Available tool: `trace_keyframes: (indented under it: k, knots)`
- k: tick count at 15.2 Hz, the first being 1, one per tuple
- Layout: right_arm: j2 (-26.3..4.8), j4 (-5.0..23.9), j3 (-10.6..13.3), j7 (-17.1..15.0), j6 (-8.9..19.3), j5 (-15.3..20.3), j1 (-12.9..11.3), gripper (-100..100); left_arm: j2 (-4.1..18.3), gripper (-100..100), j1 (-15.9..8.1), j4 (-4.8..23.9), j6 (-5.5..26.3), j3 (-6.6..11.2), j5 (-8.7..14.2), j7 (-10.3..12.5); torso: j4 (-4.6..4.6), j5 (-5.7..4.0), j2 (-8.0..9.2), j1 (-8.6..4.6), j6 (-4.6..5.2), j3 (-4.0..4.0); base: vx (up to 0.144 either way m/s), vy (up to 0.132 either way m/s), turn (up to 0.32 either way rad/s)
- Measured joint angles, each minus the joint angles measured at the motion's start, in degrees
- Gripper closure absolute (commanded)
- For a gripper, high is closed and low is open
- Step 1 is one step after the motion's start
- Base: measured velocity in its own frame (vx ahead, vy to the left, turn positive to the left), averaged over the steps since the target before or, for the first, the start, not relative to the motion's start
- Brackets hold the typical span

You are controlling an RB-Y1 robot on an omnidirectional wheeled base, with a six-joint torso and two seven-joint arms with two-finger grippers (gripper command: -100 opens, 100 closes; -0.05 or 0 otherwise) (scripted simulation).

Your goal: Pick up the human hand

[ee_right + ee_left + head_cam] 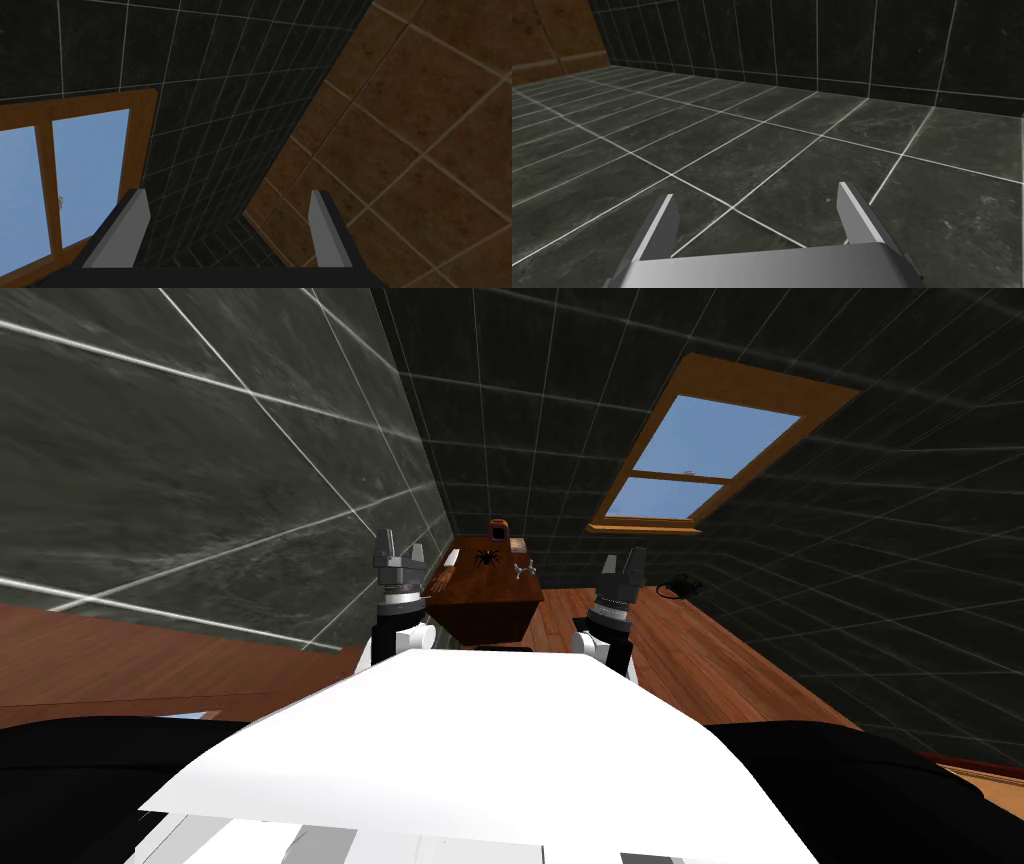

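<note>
Nearest in, both arms are raised either side of the chest. The left gripper (400, 546) points up with its thin, flat, blade-like fingers (662, 225) spread wide and nothing between them. Over on the right, the right gripper (622, 558) is the same: pale grey fingers (327, 230) parted and empty, rising from a dark boxy body.

Just beyond and between the two grippers stands a small table (490, 610), a glossy reddish-brown wooden block with a flat top. On its left near edge, close beside the left gripper but apart from it, lies the human hand (441, 579), a small, flat, flesh-toned shape; I cannot tell how its fingers lie. Further along the top sits a black spider (487, 556) with its legs splayed, to its right a little pale bone-shaped piece (520, 572), and at the far end a rounded reddish-brown pot (498, 531).

Right of the table, a dark tangled object (680, 585) lies on the wooden plank floor (700, 658). Behind everything are dark, mottled tiled walls (200, 468) with pale grout lines, and a wood-framed window (690, 458) showing blue.
</note>
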Motion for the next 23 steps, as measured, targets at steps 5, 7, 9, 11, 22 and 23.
trace_keyframes:
  k: [5, 7, 9, 11, 22, 23]
  knots:
    - [0.0, 0.0, 0.0, 0.0, 0.0, 0.0, 0.0, 0, 3.87, -100, 0.19, 0.36, 3.97, 2.1, 0.85, 3.25, 0.01, 0.01, 0.04, 0.06, 0.01, 0.02, -0.009, 0.007, -0.114]
    - [0.0, 0.0, 0.0, 0.0, 0.0, 0.0, -0.01, 0, 4.89, -100, 0.14, 0.63, 5.66, 3.17, 1.31, 4.7, 0.01, 0.01, 0.04, 0.04, 0.02, 0.02, -0.008, 0.003, -0.109]
    - [0.0, 0.0, 0.0, 0.0, 0.0, 0.0, -0.01, 0, 5.55, -100, 0.53, 0.37, 7.47, 3.94, 1.63, 6.13, 0.01, 0.01, 0.04, 0.04, 0.02, 0.02, -0.008, 0.005, -0.111]
    - [0.0, 0.0, 0.0, 0.0, 0.0, 0.0, -0.01, 0, 6.37, -100, 0.8, 0.11, 9.8, 5.09, 2.13, 7.79, 0.01, 0.01, 0.04, 0.04, 0.02, 0.02, -0.008, 0.004, -0.133]
    - [0.0, 0.0, 0.0, 0.0, 0.0, 0.0, 0.0, 0, 9.32, -100, 1.06, 1.7, 21.58, 11.35, 4.63, 17.48, 0.01, 0.01, 0.03, 0.03, 0.0, 0.01, -0.009, 0.002, -0.128]
    - [0.0, 0.0, 0.0, 0.0, 0.0, 0.0, -0.01, 0, 9.59, -100, 1.56, 1.57, 22.52, 12.06, 4.97, 18.44, 0.01, 0.0, 0.03, 0.02, 0.02, 0.02, -0.009, 0.0, -0.145]
